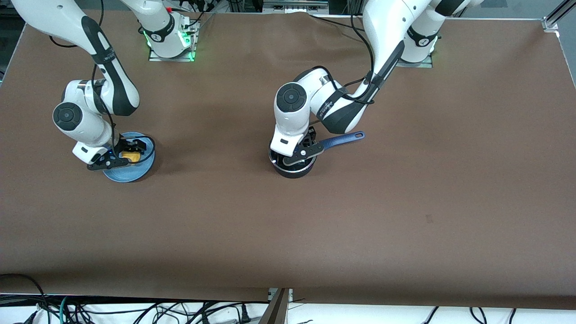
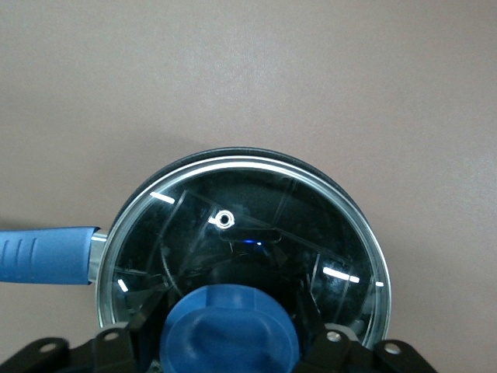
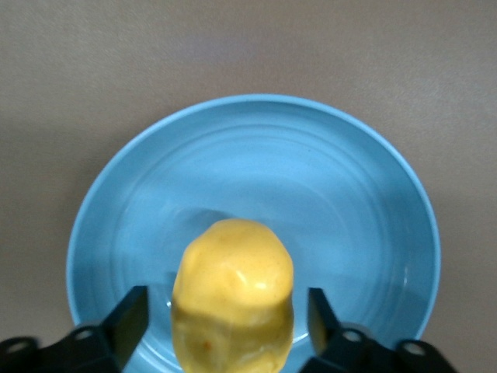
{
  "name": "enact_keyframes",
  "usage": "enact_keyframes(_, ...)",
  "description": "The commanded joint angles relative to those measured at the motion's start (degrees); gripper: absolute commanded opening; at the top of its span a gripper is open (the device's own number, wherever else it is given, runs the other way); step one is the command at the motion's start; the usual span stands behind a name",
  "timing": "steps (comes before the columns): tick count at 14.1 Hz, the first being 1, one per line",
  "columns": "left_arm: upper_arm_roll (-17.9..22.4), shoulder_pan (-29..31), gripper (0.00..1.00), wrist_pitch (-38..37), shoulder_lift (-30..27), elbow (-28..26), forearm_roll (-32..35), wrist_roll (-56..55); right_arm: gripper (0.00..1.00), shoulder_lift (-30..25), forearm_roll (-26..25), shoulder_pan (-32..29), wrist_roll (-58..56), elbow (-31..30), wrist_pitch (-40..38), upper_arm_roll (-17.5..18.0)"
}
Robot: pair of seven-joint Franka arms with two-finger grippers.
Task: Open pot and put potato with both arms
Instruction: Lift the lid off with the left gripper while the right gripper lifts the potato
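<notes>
Left tool [image 1: 300, 152]: we found it spread around the knob [image 2: 230, 330]; glass lid [image 2: 241, 249] fragile.
Right tool [image 3: 225, 318]: spread beside the potato [image 3: 233, 299]; firm, smooth.

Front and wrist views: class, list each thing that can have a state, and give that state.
pot: upright, closed.
lid: seated on the pot.
potato: lying on the plate.
plate: flat on the table.
left hand: down at the lid's knob.
right hand: open, fingers either side of the potato.
</notes>
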Motion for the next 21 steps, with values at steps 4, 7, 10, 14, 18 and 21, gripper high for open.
enact_keyframes(4, -0.2, 0.5, 0.65, 0.5, -2.0, -1.7, 1.6, -0.5, 0.39, 1.4, -0.9, -0.4, -0.8, 0.6, 0.5, -0.6)
enact_keyframes(7, -0.4, 0.6, 0.62, 0.3, -2.2, -1.6, 1.4, -0.5, 0.39, -0.6, -0.9, 0.1, -0.6, 3.9, -6.5, -0.2)
enact_keyframes(10, -0.4, 0.7, 0.62, 0.0, -3.4, -1.5, 1.3, -0.3, 0.38, -0.8, -0.3, 0.2, 0.4, 13.7, -23.7, 2.0)
enact_keyframes(14, -0.5, 2.8, 0.59, -1.3, -5.3, -1.6, 0.6, 3.7, 0.38, -0.8, 0.2, 0.2, 4.2, 22.8, -36.3, 5.5)
enact_keyframes(18, -0.1, 12.5, 0.59, -5.8, -8.4, -2.4, -3.7, 25.7, 0.38, 0.0, 6.8, 2.9, 15.6, 33.7, -49.0, 9.7)
enact_keyframes(21, 1.0, 20.4, 0.59, -6.3, -10.1, -4.9, -4.9, 43.3, 0.38, 0.9, 16.9, 7.1, 26.2, 34.8, -48.1, 9.7)
